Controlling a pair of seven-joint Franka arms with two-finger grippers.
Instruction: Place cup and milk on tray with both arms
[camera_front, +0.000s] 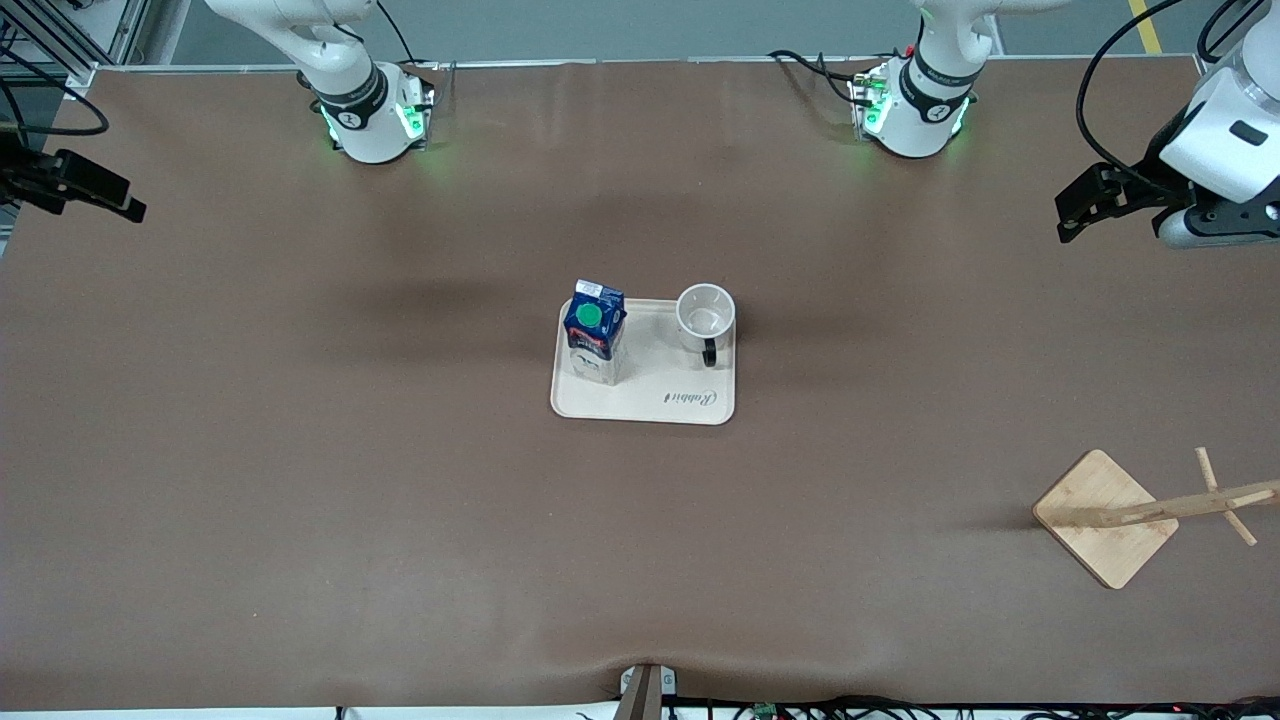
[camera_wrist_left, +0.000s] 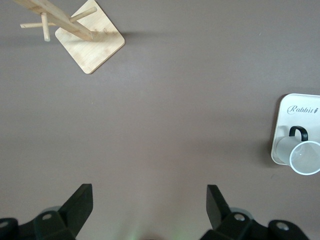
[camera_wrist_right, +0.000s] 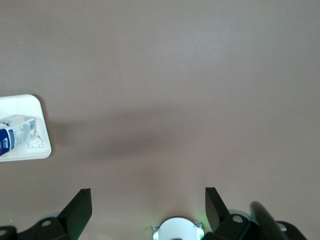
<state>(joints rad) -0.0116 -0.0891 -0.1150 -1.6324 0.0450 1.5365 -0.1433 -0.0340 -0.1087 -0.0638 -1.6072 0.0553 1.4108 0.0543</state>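
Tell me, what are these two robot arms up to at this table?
Nothing is being handled right now. The milk and the cup both stand upright on the tray in the middle of the table. The left gripper hangs open over its end of the table, and the right gripper hangs open over the other end. A wooden stand sits apart, nearer the front camera.

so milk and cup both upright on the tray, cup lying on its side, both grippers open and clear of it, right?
Not quite: the cup stands upright, mouth up, as the front view shows. The rest holds: the milk stands beside it on the tray, and the left gripper and right gripper hang open at the table's ends, holding nothing.
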